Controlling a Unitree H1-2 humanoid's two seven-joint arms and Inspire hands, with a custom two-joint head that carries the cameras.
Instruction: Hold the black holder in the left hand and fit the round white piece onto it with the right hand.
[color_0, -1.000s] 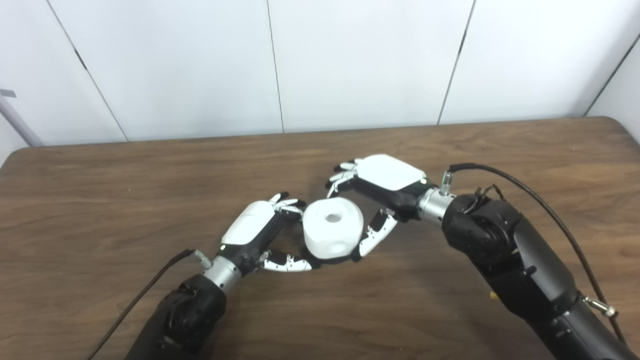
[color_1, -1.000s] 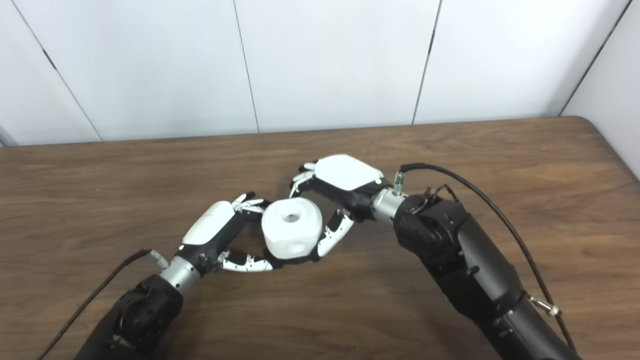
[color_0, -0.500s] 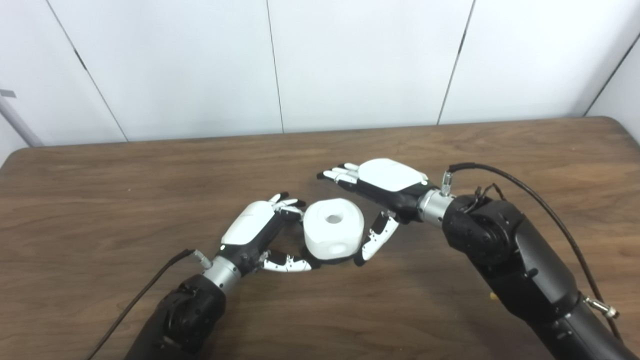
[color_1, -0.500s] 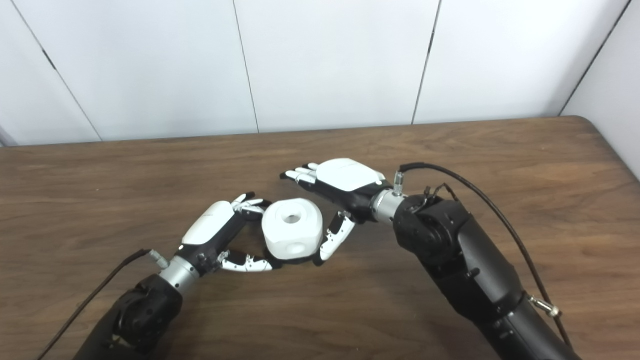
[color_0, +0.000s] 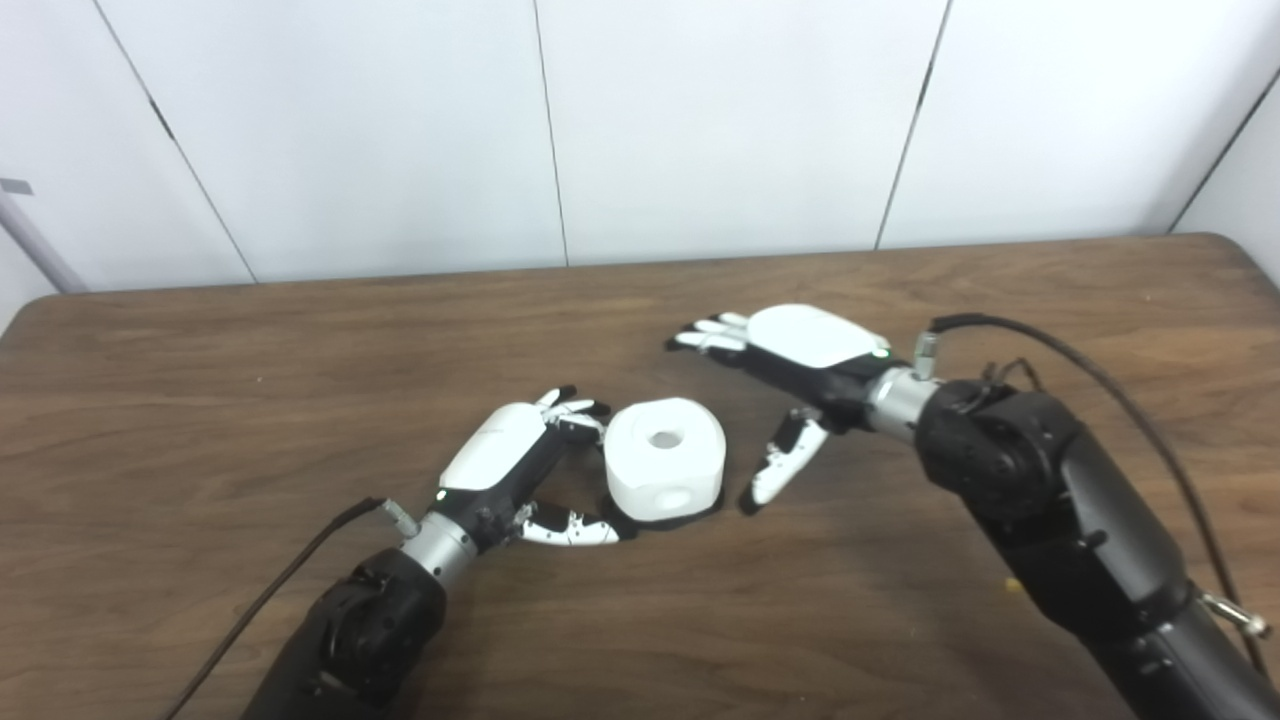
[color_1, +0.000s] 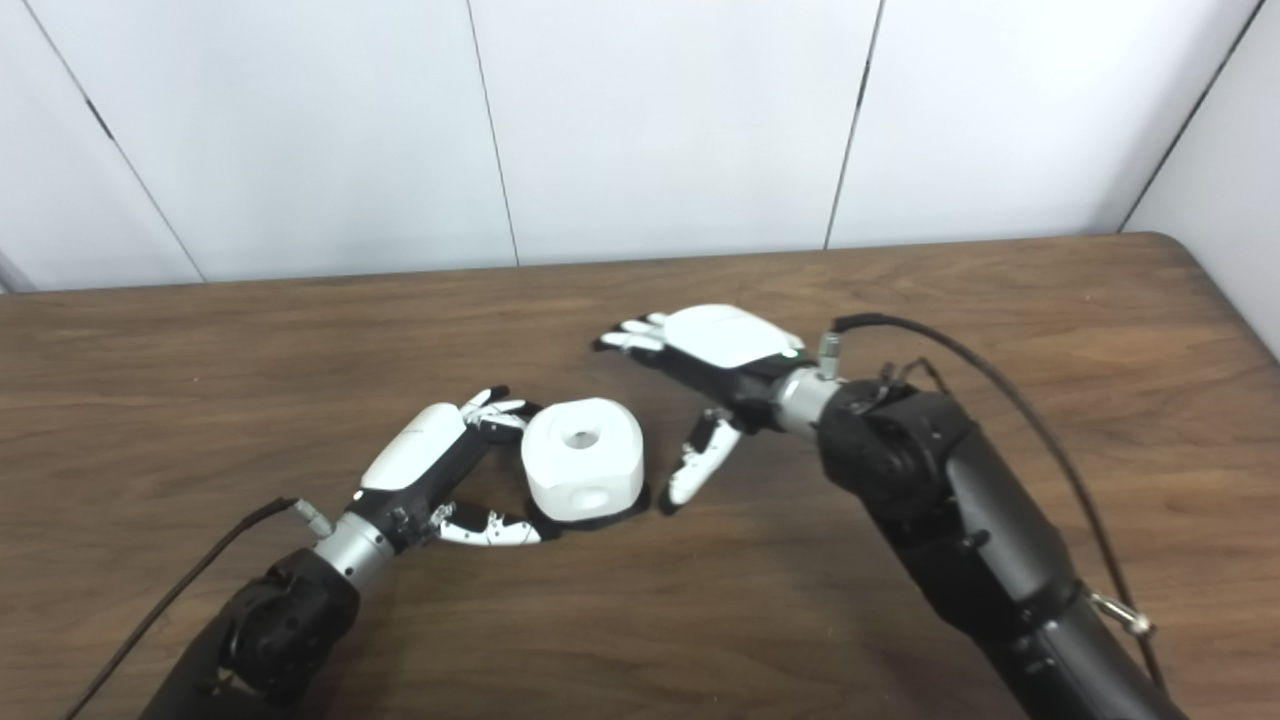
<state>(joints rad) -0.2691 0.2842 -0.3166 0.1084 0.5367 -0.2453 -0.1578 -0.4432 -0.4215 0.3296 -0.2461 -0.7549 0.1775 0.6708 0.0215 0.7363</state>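
Left eye view: at frame centre, the round white piece (color_0: 665, 458) with its top hole sits on the black holder (color_0: 690, 516); the left hand (color_0: 525, 465) cups it.

Right eye view: the right hand (color_1: 715, 375), fingers spread, is clear of it; a side recess shows.

Black holder (color_0: 690, 517) mostly hidden under the round white piece (color_0: 664, 456), only a dark rim showing, left hand (color_0: 520, 462) fingertips hidden behind the piece, surface (color_0: 200, 400) near edge cut off, both forearms cropped
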